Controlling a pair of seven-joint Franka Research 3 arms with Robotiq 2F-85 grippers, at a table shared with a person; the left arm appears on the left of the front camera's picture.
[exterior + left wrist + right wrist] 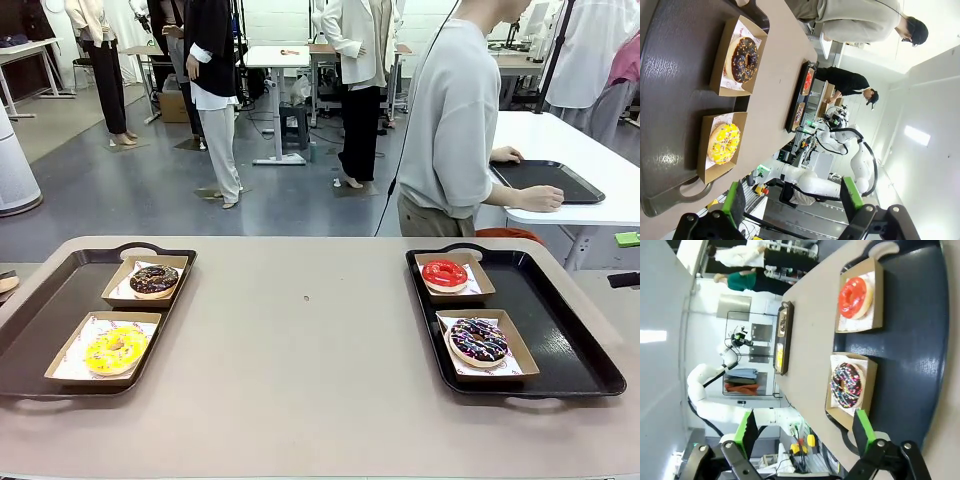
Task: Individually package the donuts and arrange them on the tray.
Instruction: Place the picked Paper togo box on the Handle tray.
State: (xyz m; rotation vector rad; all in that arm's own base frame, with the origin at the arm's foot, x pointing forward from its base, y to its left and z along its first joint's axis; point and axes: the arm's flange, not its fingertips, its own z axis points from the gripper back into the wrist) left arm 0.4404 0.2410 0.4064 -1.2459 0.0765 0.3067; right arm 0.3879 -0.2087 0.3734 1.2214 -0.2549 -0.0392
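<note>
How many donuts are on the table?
4. The chocolate donut and yellow donut sit boxed on the left tray; the red donut and sprinkled donut on the right tray.

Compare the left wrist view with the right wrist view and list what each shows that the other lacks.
Left wrist alone: green-padded left gripper, open; a person in a black cap.

Right wrist alone: open right gripper; the red donut and sprinkled dark donut close up.

Both: the yellow donut and the chocolate donut in cardboard boxes on the black tray, tiny in the right wrist.
</note>
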